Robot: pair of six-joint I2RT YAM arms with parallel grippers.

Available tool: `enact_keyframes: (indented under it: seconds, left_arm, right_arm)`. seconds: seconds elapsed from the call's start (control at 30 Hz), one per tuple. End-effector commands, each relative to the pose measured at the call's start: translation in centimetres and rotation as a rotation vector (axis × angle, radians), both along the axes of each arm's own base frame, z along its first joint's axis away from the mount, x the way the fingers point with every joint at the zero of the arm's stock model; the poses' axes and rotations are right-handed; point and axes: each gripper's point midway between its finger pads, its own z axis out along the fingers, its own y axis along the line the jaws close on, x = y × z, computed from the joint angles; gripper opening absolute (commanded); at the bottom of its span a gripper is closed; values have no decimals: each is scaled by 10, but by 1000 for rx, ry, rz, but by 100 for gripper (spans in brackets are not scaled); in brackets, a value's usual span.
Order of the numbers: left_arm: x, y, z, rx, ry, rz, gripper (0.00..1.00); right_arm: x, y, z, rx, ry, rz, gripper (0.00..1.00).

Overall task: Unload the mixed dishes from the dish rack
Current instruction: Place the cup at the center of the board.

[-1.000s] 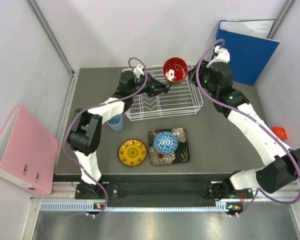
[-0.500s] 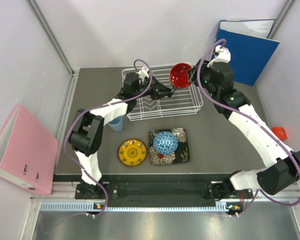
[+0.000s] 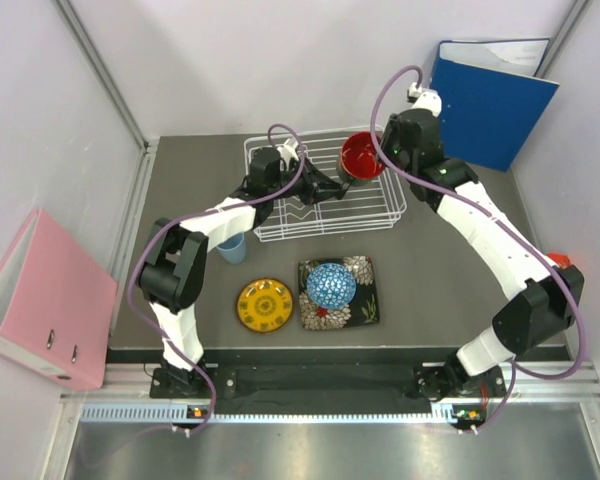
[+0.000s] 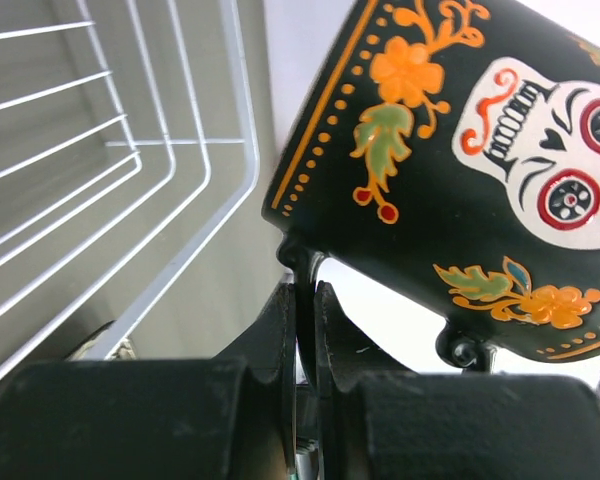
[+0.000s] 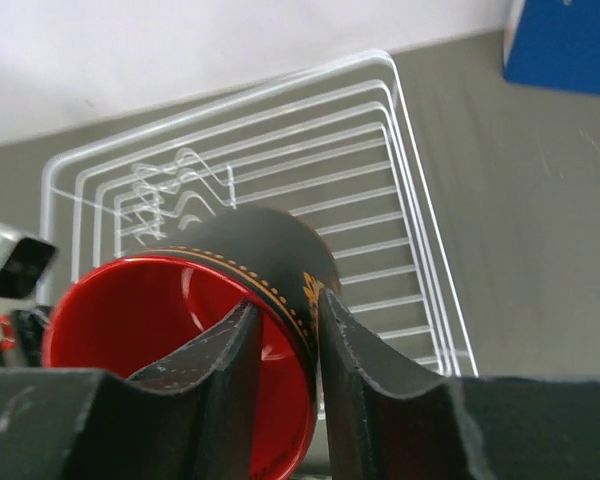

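The dark patterned mug (image 3: 362,157) with red inside is held above the right end of the white wire dish rack (image 3: 280,232). My left gripper (image 3: 335,185) is shut on the mug's handle; in the left wrist view the fingers (image 4: 280,330) pinch the handle below the skull-painted mug (image 4: 460,150). My right gripper (image 3: 381,152) is part open around the mug's rim, one finger (image 5: 230,350) inside and one outside the mug (image 5: 250,250). The light blue cup (image 3: 232,245), the yellow plate (image 3: 264,305), and the blue bowl (image 3: 331,285) on the black square plate (image 3: 364,305) sit on the table in front of the rack.
A blue binder (image 3: 495,95) leans at the back right. A pink binder (image 3: 40,300) lies off the table's left side. A small red object (image 3: 558,265) sits at the right edge. The rack's wires show in both wrist views (image 4: 130,150) (image 5: 380,200).
The left gripper held the mug over the rack's right end. The right gripper came in to the mug and partly closed around its rim.
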Motion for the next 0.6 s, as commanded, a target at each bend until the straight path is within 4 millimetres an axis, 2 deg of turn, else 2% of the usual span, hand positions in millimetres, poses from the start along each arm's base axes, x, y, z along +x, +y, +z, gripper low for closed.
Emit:
enact_keyframes:
  seconds: [0.0,0.2,0.3,0.47,0.53,0.57]
  left_arm:
    - [-30,4,125,-156,-397,-50,0]
    - [-32,3,128,-155,-407,-53,0]
    - [-34,1,131,-158,-416,-58,0]
    - [-35,-1,131,-155,-413,-60,0]
    - [-35,-1,129,-153,-409,-57,0]
    - [-35,-1,128,-155,-410,-58,0]
  right_arm:
    - [-9,-7,-17,-76,88,-20,31]
    - [-15,-10,-35,-111,139,-12,36]
    - [-17,-9,-40,-109,145,-6,35]
    - [-19,-8,-40,-99,138,1,12]
    - [-20,-9,-39,-97,131,-3,0]
    - [-21,-11,-33,-87,116,-8,0]
